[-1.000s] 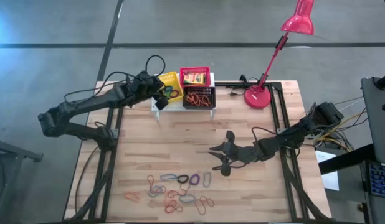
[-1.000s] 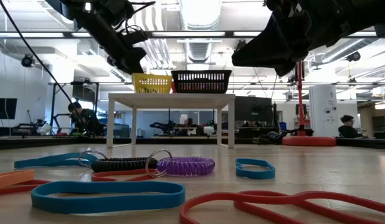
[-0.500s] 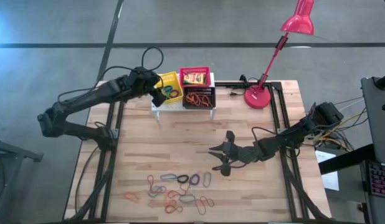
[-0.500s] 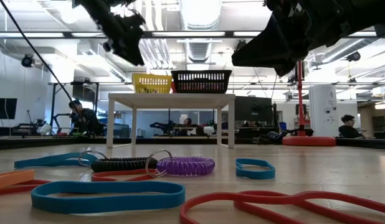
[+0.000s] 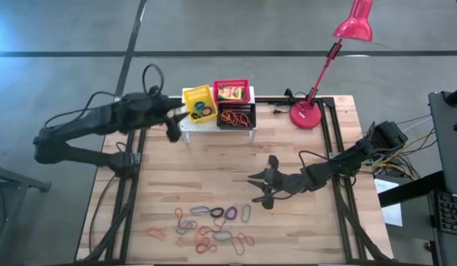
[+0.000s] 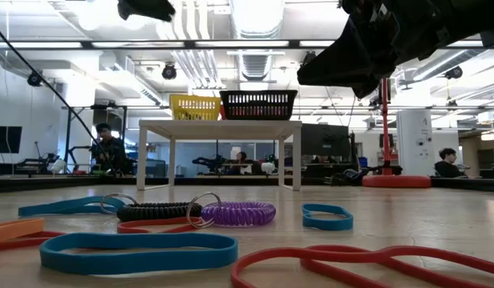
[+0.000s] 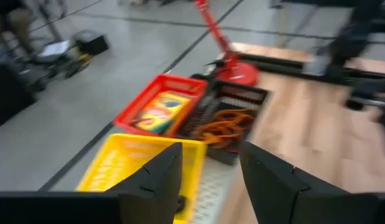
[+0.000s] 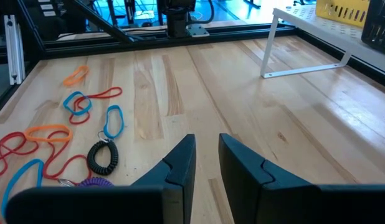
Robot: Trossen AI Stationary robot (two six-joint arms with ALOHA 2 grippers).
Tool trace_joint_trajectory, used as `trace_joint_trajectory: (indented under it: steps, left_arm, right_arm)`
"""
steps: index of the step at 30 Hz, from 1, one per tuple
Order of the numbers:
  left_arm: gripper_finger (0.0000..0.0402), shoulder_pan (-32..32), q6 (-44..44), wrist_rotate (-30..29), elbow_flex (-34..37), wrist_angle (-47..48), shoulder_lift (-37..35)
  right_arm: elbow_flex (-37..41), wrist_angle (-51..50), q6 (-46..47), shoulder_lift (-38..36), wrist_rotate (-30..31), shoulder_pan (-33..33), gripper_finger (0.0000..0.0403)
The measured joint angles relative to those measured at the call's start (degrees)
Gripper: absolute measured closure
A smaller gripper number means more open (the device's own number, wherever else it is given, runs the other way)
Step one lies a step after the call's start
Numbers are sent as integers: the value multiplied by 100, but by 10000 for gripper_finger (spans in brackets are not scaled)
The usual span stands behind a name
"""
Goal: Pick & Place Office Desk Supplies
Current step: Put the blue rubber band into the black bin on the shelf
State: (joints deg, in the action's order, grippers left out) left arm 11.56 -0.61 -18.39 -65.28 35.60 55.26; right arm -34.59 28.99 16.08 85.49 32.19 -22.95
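Several coloured elastic loops [image 5: 210, 225] lie flat on the wood near the table's near edge; the low view shows them close up [image 6: 139, 250], with a black coil [image 6: 155, 211] and a purple coil [image 6: 237, 213]. A yellow-green crayon box [image 5: 231, 92] lies in the red basket [image 7: 156, 102]. Orange loops [image 7: 223, 124] fill the black basket, and green and blue loops [image 5: 203, 111] lie in the yellow basket. My left gripper [image 5: 173, 129] hangs open and empty beside the shelf's left end [image 7: 211, 149]. My right gripper [image 5: 254, 188] hovers narrowly open above the wood, beyond the loops [image 8: 207, 140].
The three mesh baskets stand on a white shelf [image 5: 217, 127] at the far edge. A red desk lamp [image 5: 306, 117] stands at the far right. Bare wood [image 5: 214, 166] lies between shelf and loops. A person [image 6: 109, 152] sits in the room behind.
My left gripper has drawn back from over the yellow basket toward the table's left edge and has risen, leaving only its tip at the top of the low view. My right arm and the loops have kept still.
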Motion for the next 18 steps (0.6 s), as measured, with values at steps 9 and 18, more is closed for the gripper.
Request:
trace_joint_trajectory:
  steps: [9, 18]
  left_arm:
    - [253, -2138, -507, -1208, 860, -305, -637]
    - [254, -4187, -1574, -2779, 1583, -456, -636]
  right_arm:
    - [0, 11, 24, 0, -25, 0, 335]
    - [0, 11, 56, 0, -873, -201, 335]
